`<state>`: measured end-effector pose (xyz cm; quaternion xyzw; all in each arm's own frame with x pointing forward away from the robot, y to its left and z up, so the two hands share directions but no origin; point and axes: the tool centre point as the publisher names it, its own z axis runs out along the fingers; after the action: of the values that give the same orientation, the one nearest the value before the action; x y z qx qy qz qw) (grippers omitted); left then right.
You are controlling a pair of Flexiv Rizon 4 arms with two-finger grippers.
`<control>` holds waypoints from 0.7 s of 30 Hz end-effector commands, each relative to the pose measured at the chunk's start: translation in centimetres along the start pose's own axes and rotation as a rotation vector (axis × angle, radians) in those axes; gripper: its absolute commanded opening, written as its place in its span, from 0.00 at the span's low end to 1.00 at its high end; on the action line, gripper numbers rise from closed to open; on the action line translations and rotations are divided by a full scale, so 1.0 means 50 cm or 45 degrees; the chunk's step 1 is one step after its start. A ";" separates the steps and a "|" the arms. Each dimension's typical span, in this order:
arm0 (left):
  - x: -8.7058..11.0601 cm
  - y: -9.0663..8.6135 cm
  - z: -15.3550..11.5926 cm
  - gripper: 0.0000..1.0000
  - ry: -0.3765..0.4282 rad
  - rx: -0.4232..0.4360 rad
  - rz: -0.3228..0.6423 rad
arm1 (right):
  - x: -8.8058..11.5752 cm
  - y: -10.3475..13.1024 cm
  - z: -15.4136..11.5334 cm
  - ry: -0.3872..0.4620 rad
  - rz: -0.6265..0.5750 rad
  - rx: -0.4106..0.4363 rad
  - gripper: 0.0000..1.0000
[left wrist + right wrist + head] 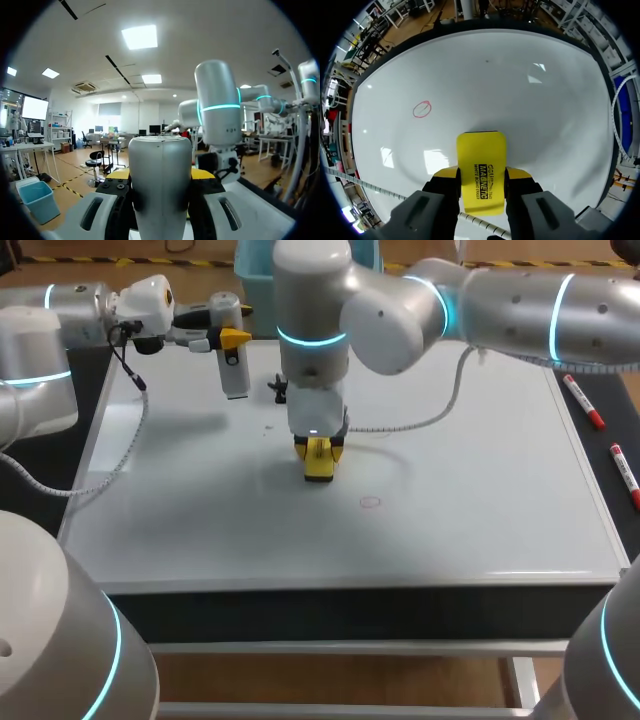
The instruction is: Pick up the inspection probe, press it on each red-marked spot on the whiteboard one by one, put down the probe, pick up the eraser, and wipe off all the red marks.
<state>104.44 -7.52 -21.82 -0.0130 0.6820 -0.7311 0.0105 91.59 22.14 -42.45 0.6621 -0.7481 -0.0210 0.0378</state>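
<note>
The whiteboard (480, 490) covers the table. One small red circle (370, 502) is drawn near its middle, and the right wrist view shows this red circle (421, 109) ahead of the gripper and off to one side. My right gripper (318, 447) points down over the board's centre, shut on the yellow eraser (318, 462), whose lower end looks to be resting on the board. The eraser (481, 170) sits between the right gripper's (481, 176) yellow tips. At the far left, my left gripper (228, 338) is shut on the silver probe (232, 360), held above the board. The probe (160, 185) fills the gap in the left gripper (161, 176).
Two red markers (582, 400) (625, 472) lie on the dark strip right of the board. A small black part of the right arm shows behind the right gripper. The right arm's white cable (420, 425) hangs over the board.
</note>
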 end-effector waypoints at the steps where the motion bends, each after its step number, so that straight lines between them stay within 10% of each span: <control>1: -0.002 -0.001 0.000 0.00 0.003 0.001 0.000 | 0.005 -0.002 0.013 -0.007 -0.008 -0.002 0.00; 21: -0.002 -0.001 0.000 0.00 0.003 0.001 0.000 | 0.082 -0.008 0.003 0.000 0.090 0.041 0.00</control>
<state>104.44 -7.52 -21.82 -0.0130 0.6820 -0.7311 0.0105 91.83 19.14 -42.85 0.6350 -0.7717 -0.0068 0.0354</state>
